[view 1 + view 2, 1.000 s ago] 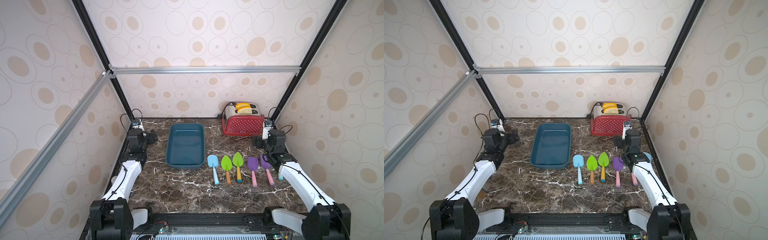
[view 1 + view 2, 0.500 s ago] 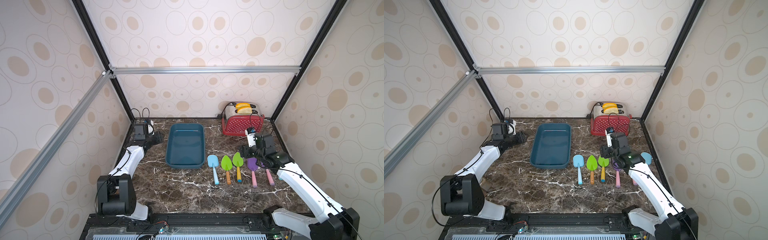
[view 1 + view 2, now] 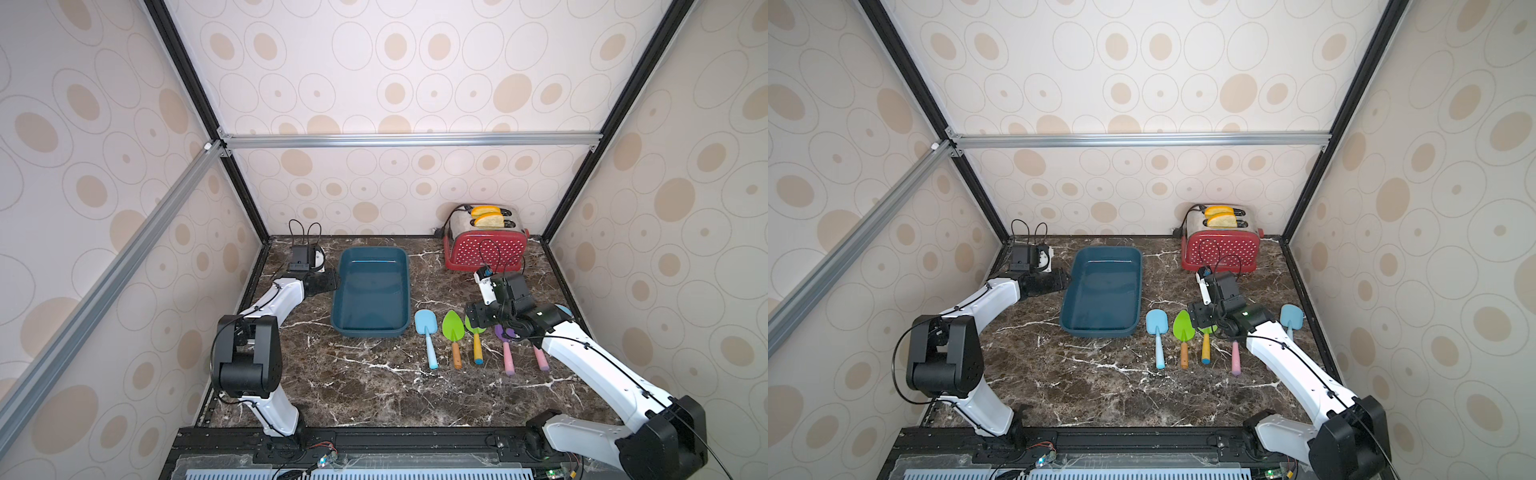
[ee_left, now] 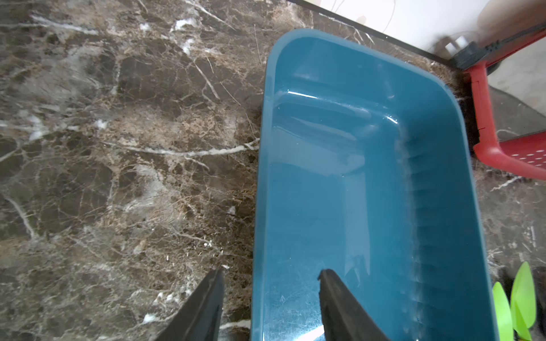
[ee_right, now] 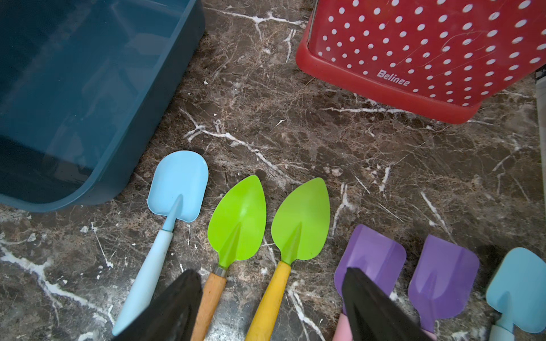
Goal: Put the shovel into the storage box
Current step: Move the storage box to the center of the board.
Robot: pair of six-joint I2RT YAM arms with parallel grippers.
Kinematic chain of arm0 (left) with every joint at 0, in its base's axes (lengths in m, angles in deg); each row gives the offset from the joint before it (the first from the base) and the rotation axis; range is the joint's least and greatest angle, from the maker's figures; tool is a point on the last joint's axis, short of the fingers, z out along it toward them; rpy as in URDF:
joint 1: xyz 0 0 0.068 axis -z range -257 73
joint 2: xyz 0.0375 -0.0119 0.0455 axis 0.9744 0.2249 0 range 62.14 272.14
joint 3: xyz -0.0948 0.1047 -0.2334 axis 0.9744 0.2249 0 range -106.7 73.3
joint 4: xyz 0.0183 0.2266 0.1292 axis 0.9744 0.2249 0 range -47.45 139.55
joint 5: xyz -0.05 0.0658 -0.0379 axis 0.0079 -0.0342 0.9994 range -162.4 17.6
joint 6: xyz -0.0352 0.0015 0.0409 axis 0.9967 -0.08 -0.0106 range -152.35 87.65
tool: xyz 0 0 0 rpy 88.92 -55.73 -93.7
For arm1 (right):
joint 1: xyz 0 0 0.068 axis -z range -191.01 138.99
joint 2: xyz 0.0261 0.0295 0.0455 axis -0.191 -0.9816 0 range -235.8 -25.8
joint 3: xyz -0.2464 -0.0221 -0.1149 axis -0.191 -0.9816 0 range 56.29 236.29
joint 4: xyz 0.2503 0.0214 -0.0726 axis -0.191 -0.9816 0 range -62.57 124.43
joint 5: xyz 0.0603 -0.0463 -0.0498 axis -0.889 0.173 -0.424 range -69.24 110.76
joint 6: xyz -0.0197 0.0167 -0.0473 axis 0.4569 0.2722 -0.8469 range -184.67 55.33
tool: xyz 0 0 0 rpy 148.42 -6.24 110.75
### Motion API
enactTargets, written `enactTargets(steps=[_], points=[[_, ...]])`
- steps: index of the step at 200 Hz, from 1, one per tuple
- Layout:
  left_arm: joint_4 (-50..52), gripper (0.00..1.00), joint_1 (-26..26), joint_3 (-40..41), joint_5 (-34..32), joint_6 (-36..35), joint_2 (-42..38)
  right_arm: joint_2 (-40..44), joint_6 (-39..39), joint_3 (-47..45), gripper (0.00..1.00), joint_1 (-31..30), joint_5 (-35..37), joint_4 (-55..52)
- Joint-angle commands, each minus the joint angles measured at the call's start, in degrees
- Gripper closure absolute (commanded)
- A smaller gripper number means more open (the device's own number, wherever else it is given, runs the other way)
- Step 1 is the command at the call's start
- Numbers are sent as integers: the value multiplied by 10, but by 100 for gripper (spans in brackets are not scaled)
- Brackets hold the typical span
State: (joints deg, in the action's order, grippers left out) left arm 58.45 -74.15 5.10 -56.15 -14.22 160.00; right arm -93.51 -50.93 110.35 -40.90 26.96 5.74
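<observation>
Several toy shovels lie in a row on the marble table: a light blue shovel [image 5: 177,186], a green shovel with an orange handle [image 5: 237,218], a green shovel with a yellow handle [image 5: 301,218], two purple ones [image 5: 372,254] and another light blue one [image 5: 520,289]. My right gripper [image 5: 270,274] hovers open above the two green shovels' handles, holding nothing; it shows in both top views [image 3: 473,318] [image 3: 1198,318]. The teal storage box [image 3: 370,291] stands empty left of the row. My left gripper [image 4: 270,274] is open astride the box's left wall [image 4: 258,206], one finger outside and one inside.
A red dotted toaster [image 3: 484,245] with bread slices stands at the back right, behind the right gripper. Patterned walls and black frame posts close in the table on three sides. The right arm [image 3: 590,365] covers part of the purple shovels in both top views.
Both arms have stretched out from their folded rest. The left gripper came to the box's left wall and narrowed its jaws. The right gripper moved left over the shovel row.
</observation>
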Motion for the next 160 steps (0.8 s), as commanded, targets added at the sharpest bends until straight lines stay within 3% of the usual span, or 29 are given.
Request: enactTargets(steps=[1, 56, 105, 160], points=[[33, 45, 14, -39, -38, -24, 23, -1, 5, -5, 18, -5, 6, -10], [57, 52, 23, -84, -71, -27, 82, 12, 2, -8, 17, -5, 17, -21], [69, 65, 23, -119, -80, -27, 116, 24, -1, -12, 15, -6, 34, -28], [75, 70, 23, -163, -72, -22, 155, 29, 1, -13, 12, -5, 52, -37]])
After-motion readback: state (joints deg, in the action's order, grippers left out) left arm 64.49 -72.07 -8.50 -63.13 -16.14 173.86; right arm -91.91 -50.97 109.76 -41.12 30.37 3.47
